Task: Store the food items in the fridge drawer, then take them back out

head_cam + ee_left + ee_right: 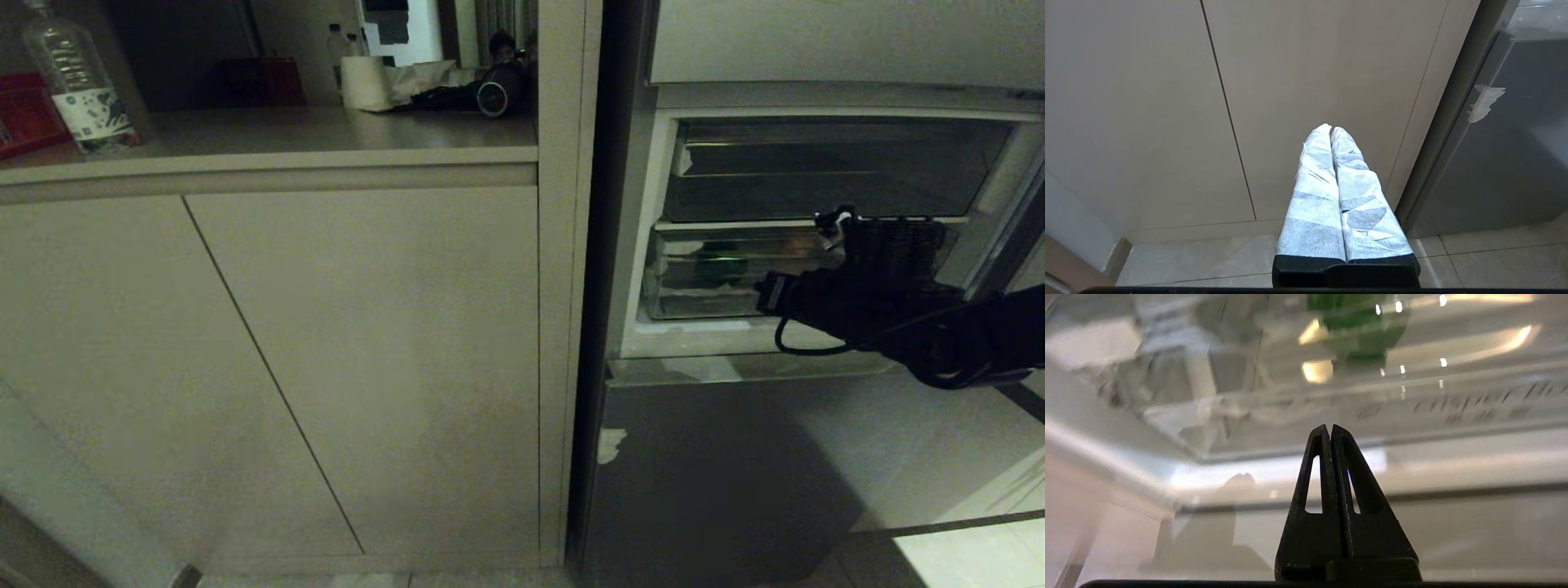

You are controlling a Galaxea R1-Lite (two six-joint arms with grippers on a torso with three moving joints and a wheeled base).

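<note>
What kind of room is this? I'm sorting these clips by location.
Most likely a home kitchen. An open fridge shows a clear fridge drawer with something green inside, beige cabinets run under a counter holding a plastic bottle, and the floor is tiled.

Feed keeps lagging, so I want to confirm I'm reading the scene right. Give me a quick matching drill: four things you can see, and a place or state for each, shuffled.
Things:
1. right gripper
2. left gripper
3. green item
4. plastic bottle

Places or states:
A. on the countertop, far left
B. shut, in front of the fridge drawer
C. inside the clear drawer
D. shut, low before the cabinet doors

Pairs: 1-B, 2-D, 3-C, 4-A
</note>
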